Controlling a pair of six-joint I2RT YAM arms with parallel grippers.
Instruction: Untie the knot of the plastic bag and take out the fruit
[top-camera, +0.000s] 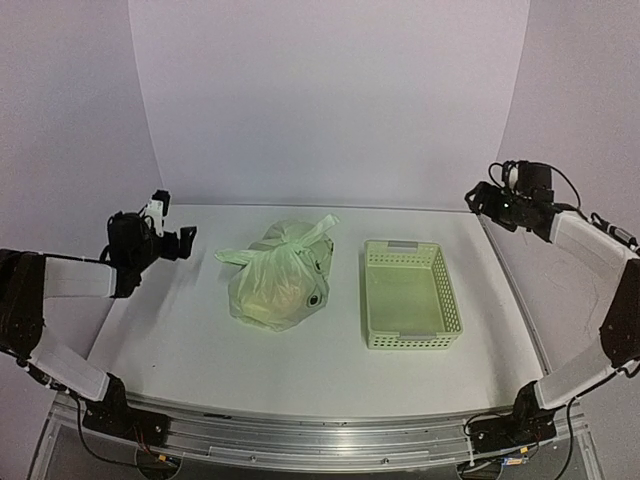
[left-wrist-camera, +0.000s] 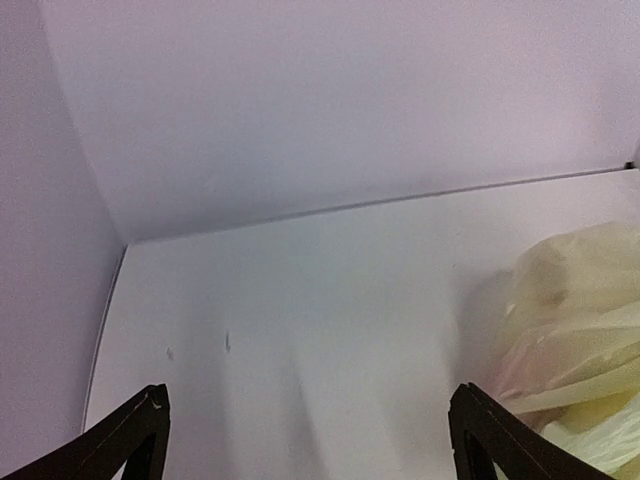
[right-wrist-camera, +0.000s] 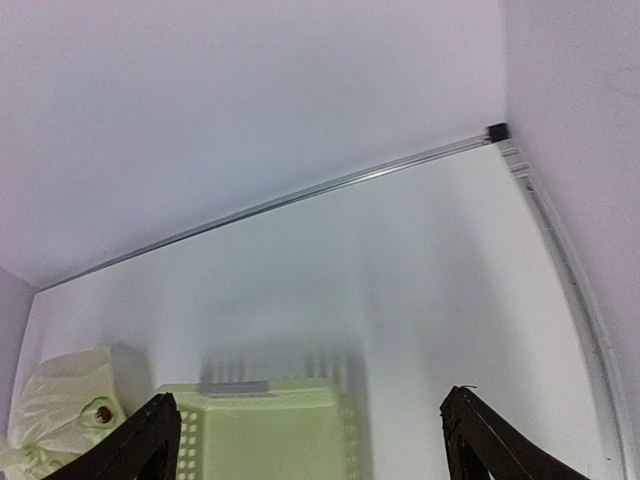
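In the top view, the plastic bag (top-camera: 278, 282) is seen at the middle of the table (top-camera: 200, 345), with the knot (top-camera: 292, 240) still tied at its top and two loose ends sticking out. The fruit (top-camera: 285, 296) is shut inside and shows only as a dim brownish shade through the film. To the right of the bag a lattice basket (top-camera: 372, 300) stands with nothing in it. The left gripper (top-camera: 175, 225) is held at the left of the frame and the right gripper (top-camera: 478, 200) at the upper right, both well apart from the bag. The untying is judged not yet begun, and a reach by both arms to the knot is called for.

In the left wrist view, the fingers (left-wrist-camera: 130, 445) are spread wide with nothing between them, and the bag is caught at the right edge.

In the right wrist view, the fingers (right-wrist-camera: 140, 445) are likewise wide and bare, above the basket's far rim.
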